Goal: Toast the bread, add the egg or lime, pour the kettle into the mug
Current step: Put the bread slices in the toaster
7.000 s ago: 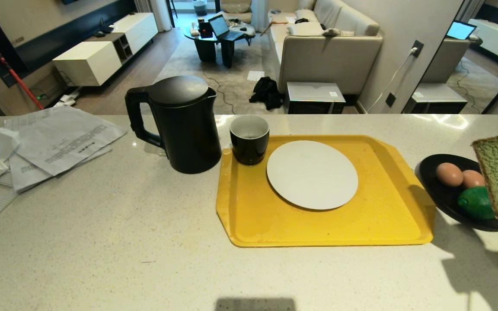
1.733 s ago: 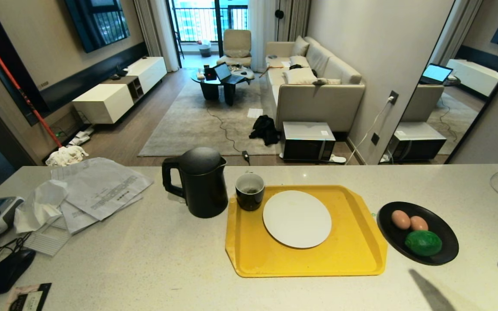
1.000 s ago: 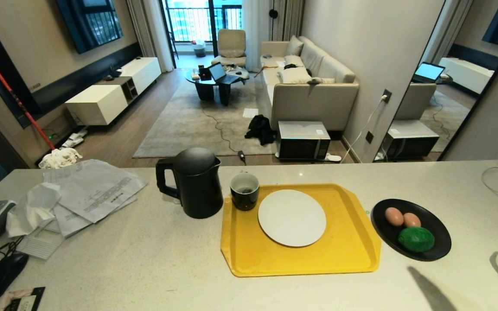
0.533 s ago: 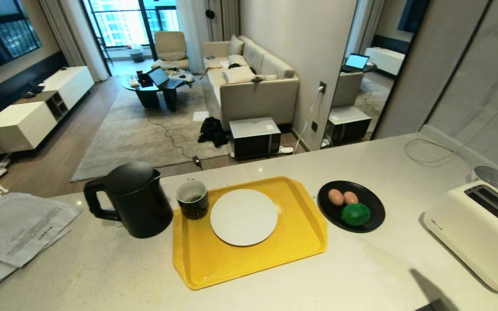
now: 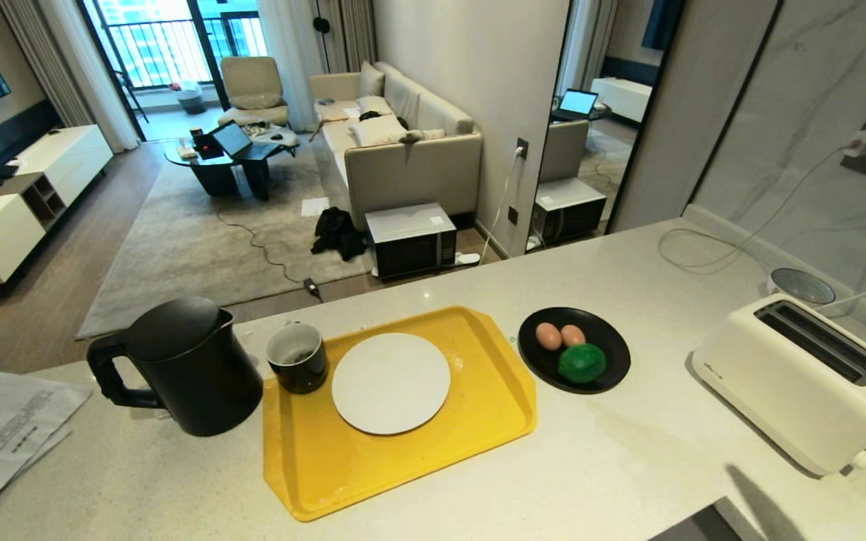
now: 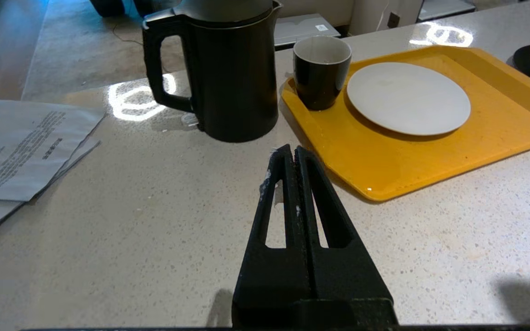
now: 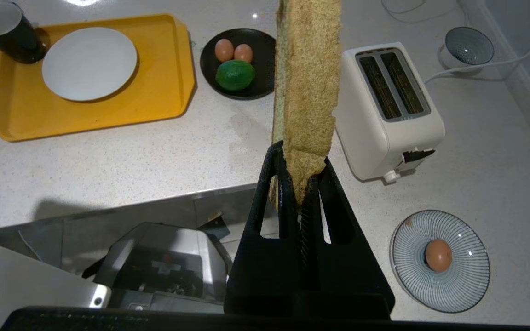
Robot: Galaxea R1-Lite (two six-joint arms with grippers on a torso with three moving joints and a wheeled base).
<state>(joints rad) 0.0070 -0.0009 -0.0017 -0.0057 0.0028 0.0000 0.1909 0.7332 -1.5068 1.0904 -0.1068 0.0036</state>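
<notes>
a: start big, what's on the bench (image 5: 177, 488)?

b: in the head view the yellow tray (image 5: 410, 466) fills the lower middle, the white toaster (image 5: 801, 379) sits at the right edge with both slots empty, and the kettle (image 5: 177, 368) stands left of the tray, lid on. a white plate (image 5: 390, 383) lies bare on the tray

a: smaller things?

b: the mug (image 5: 297, 358) is on the tray's upper left corner, beside the kettle. the black dish (image 5: 606, 342), right of the tray, holds the lime (image 5: 582, 363) with two eggs above it; i'd take the left one as the egg (image 5: 548, 336). in the right wrist view a third one lies on a striped plate (image 7: 467, 285) at lower right

a: and the bread?

b: the bread (image 7: 308, 78) shows only in the right wrist view, up the centre of the frame, on edge, clenched at its lower end by the right pincer (image 7: 299, 184), off the bench and not yet over the slots

a: the other arm?

b: the left pincer (image 6: 291, 158), bottom centre of its own view, is closed on nothing, above bare bench short of the kettle

a: so how far along?

b: early, i'd say. bread is in hand but untoasted, nothing is on the plate, kettle not lifted
</notes>
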